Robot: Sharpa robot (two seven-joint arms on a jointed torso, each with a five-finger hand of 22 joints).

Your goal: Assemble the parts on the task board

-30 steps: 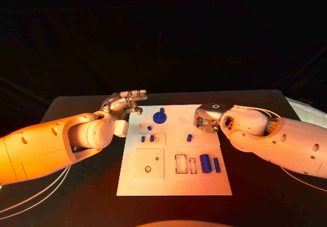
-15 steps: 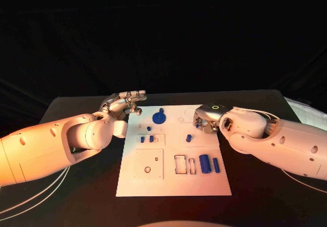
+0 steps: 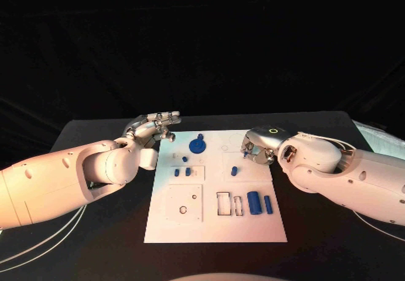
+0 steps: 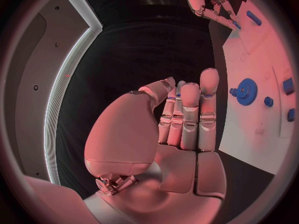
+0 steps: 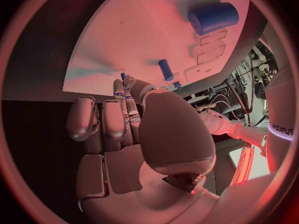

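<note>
White task board [image 3: 215,225] on black table [image 3: 101,132], left hand [image 3: 154,127] empty beside board's far left corner, fingers extended together, right hand [image 3: 256,149] over board's right edge, grip indiscernible, blue gear [image 3: 198,145] between hands.

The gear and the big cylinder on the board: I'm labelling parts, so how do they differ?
The blue gear is flat, round and toothed, with a small knob beside it; the large blue cylinder is smooth and elongated, lying on its side. The gear sits on the far part of the task board, near the left hand; the cylinder lies on the near part, beside a thinner blue rod. Both are blue, and neither is held.
</note>
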